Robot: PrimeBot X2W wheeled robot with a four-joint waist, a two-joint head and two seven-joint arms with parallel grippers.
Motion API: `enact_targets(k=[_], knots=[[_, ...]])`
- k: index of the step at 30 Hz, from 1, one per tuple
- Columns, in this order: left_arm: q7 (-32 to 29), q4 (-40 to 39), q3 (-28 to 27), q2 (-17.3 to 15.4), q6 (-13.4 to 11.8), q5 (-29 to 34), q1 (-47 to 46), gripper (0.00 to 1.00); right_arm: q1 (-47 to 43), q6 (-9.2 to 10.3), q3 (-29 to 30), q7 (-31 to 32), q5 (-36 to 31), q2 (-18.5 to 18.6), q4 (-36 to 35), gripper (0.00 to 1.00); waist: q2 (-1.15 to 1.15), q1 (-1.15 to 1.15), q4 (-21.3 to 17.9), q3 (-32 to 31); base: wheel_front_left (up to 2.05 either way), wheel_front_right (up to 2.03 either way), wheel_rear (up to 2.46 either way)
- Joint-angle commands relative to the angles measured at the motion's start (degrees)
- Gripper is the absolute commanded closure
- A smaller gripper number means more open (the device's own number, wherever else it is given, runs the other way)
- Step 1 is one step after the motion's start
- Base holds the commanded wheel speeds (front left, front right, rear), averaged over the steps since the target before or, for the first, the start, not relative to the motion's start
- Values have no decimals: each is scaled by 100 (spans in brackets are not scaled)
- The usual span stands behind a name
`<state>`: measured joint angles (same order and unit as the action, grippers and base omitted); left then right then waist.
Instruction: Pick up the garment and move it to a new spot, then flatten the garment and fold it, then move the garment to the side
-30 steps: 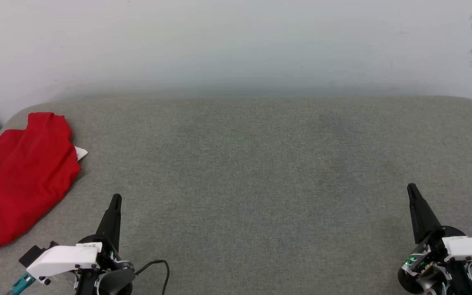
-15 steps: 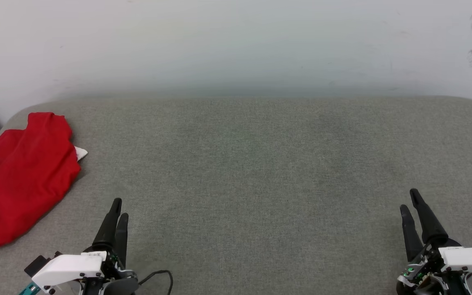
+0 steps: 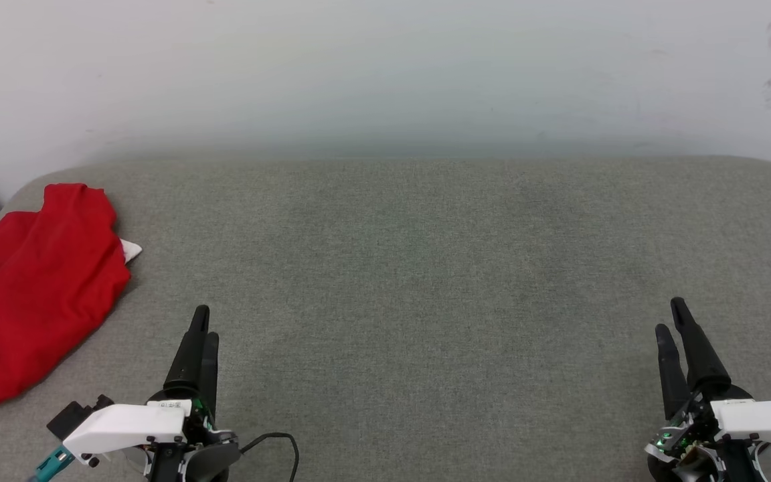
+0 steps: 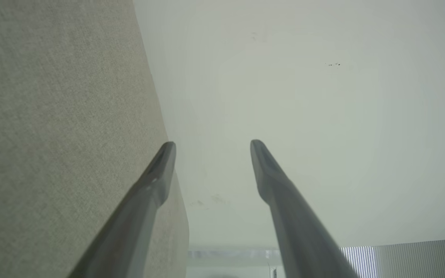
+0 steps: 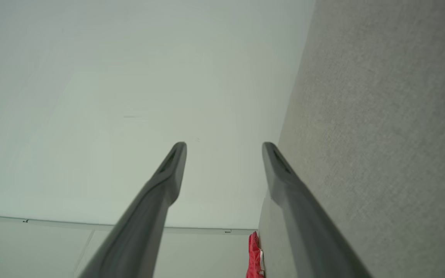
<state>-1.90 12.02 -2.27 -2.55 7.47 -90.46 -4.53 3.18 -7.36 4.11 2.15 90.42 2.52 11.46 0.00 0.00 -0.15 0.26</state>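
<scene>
The garment [image 3: 31, 294] is a crumpled red shirt with a bit of white sleeve showing, lying at the far left edge of the grey padded surface [image 3: 425, 268]. A sliver of the garment [image 5: 254, 256] also shows far off in the right wrist view. My left gripper [image 3: 203, 325] hovers at the lower left, to the right of the garment and apart from it, fingers open and empty. The left gripper [image 4: 211, 144] shows spread fingers in its own wrist view. My right gripper [image 3: 670, 318] stands at the lower right, open and empty, as the right gripper [image 5: 224, 146] also shows.
A pale wall [image 3: 385, 73] rises behind the grey surface. A black cable [image 3: 278, 442] loops by my left wrist. The surface has rounded far corners; its left edge runs under the garment.
Both grippers went from shut to open. The left gripper moved slightly forward and to the right. The garment lies as before.
</scene>
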Motion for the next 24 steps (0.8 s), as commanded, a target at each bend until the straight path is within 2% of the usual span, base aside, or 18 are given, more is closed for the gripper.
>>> enact_targets(k=[1, 9, 24], knots=[[52, -147, 32, -21, 2, 96, -145, 0, 34, -6, -30, -56, -104, 59, -146, 0, 0, 0, 0, 0, 0, 0, 0], [243, -244, 130, -23, 2, 917, -128, 0, -15, -8, -97, -260, -884, 93, -273, 0, 0, 0, -4, -6, 0, 0, 0], [563, -289, 278, -33, 2, 2985, -62, 0, -150, -10, -174, -582, -3110, 80, -503, 0, 0, 0, 3, -37, 0, 0, 0]])
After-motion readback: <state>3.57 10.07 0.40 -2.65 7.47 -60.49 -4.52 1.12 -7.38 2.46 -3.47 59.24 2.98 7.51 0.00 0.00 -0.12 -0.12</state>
